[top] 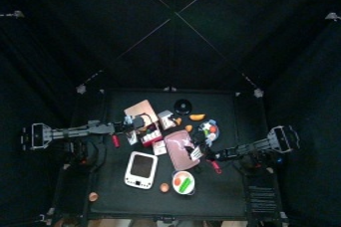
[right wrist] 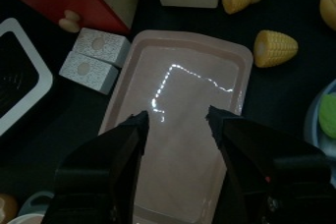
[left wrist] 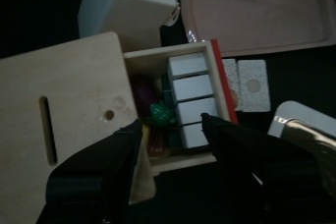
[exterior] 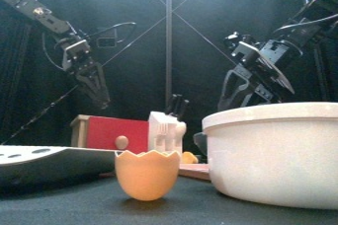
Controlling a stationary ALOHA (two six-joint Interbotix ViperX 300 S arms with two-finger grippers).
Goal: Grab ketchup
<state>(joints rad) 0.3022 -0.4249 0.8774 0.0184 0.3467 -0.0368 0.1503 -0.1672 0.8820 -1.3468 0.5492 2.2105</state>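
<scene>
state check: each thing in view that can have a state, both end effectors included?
Wooden box: drawer pulled open, packets inside.
Pink tray: empty, flat on the table.
White bowl: upright; green and orange pieces inside.
Eggshell cup: upright, cracked rim up.
Left end effector: open, above the wooden box, holding nothing.
Right end effector: open, above the pink tray, holding nothing.

A small black table (top: 114, 196) is crowded with things: a wooden box (top: 139, 111), a pink tray (top: 184, 149), a white scale (top: 142, 169), a bowl (top: 184, 183), an eggshell cup (exterior: 146, 175) and yellow pieces (top: 209, 124).
</scene>
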